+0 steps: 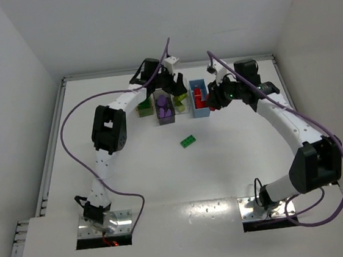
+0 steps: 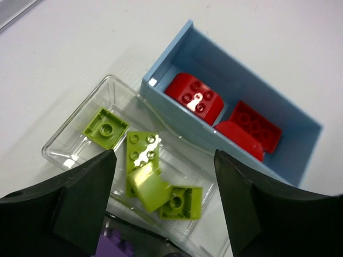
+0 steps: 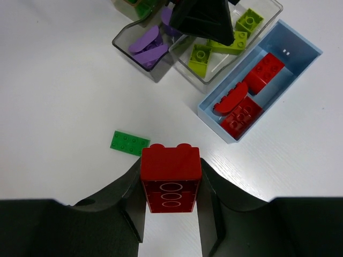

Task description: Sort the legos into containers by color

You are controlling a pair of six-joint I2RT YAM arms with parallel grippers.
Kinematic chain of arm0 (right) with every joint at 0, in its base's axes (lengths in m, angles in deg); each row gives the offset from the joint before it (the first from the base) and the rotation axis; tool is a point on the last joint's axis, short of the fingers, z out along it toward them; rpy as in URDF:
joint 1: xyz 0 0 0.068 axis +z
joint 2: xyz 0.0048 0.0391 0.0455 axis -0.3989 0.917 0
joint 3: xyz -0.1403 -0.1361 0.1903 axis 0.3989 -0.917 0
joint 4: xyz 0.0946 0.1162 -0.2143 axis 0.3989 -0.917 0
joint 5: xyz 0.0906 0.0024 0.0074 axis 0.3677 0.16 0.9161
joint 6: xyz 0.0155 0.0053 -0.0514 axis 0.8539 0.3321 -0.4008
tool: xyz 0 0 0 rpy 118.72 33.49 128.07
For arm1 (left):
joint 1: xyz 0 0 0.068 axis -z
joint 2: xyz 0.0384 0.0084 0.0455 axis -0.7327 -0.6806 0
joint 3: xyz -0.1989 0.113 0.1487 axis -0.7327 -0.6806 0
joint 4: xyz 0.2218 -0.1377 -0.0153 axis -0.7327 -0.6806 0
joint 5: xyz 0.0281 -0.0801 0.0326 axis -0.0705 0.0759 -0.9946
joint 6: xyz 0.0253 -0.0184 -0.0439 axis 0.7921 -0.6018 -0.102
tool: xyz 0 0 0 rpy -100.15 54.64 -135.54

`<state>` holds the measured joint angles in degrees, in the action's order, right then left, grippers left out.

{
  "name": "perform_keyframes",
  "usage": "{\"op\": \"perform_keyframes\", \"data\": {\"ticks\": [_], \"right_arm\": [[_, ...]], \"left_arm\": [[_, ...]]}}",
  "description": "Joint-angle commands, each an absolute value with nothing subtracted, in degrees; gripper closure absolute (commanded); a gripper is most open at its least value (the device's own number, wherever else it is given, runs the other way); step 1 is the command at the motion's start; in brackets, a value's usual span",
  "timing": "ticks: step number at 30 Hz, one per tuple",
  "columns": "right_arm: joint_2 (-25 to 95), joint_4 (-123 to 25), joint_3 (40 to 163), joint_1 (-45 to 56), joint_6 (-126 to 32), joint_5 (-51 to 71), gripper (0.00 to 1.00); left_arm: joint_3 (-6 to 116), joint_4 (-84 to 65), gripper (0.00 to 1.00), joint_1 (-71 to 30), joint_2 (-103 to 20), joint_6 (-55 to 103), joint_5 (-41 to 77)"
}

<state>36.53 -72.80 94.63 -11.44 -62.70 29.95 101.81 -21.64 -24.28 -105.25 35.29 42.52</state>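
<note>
My left gripper [image 2: 163,209] is open and empty, right above the clear bin [image 2: 69,140], which holds several lime legos [image 2: 143,176]. The light blue bin [image 2: 278,110] beside it holds red legos [image 2: 194,97]. My right gripper [image 3: 170,182] is shut on a tall red brick [image 3: 170,167] and holds it above the table, near the blue bin [image 3: 292,51]. A dark green flat lego [image 3: 129,143] lies loose on the table, also in the top view [image 1: 189,141]. In the top view the left gripper [image 1: 173,90] is over the bins and the right gripper [image 1: 213,98] is just right of them.
The four bins stand in a row at the back middle: tan-orange [image 1: 144,107] with dark green pieces, smoky grey [image 1: 165,112] with purple legos [image 3: 144,45], clear [image 1: 182,104], light blue [image 1: 201,109]. The left gripper's black finger [image 3: 203,19] overhangs the clear bin.
</note>
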Motion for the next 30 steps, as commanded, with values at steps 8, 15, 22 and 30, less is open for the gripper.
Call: {"op": "perform_keyframes", "data": {"ticks": [8, 15, 22, 30], "right_arm": [[49.82, -58.74, 104.0, -10.68, -48.26, 25.19, 0.94], [62.93, -60.57, 115.33, -10.68, -45.53, 20.53, 0.94], [71.29, -61.1, 119.57, -10.68, -45.0, 17.1, 0.87], [74.1, -61.1, 120.8, -10.16, -44.47, 14.55, 0.46]], "left_arm": [[97.21, -16.18, 0.2, -28.48, -84.92, 27.68, 50.51], [84.49, -27.11, 0.2, -29.62, -72.81, 36.84, 47.37], [74.46, -28.33, 0.2, -30.15, -67.15, 38.59, 48.94], [68.66, -35.63, 0.2, -28.13, -62.85, 47.37, 48.69]]}}
